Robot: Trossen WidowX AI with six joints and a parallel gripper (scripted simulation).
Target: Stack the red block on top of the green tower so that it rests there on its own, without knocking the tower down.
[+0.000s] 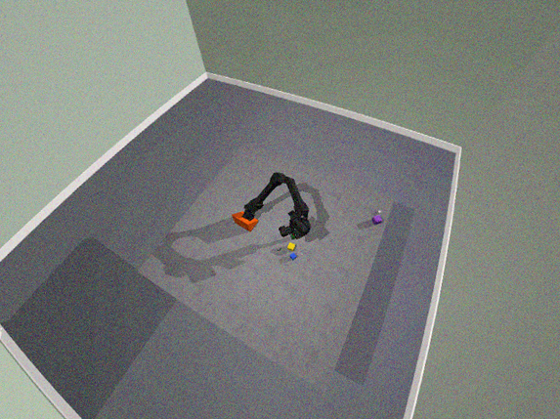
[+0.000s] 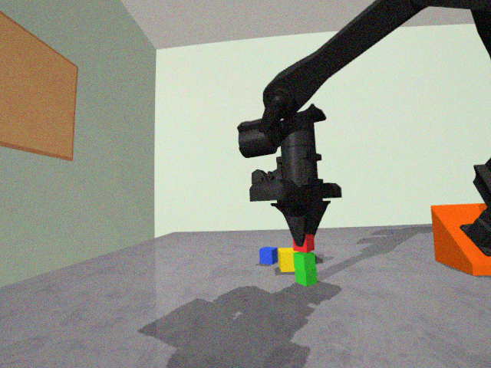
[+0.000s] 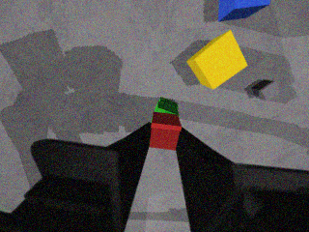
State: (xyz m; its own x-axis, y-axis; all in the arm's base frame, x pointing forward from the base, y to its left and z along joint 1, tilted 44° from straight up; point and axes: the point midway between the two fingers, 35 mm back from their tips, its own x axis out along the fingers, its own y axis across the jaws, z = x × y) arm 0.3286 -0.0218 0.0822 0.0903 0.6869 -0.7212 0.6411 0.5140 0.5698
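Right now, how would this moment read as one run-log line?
phase: placing | gripper: shut on red block | red block: at top of green tower, not released | tower: upright | yellow block, blue block: beside tower
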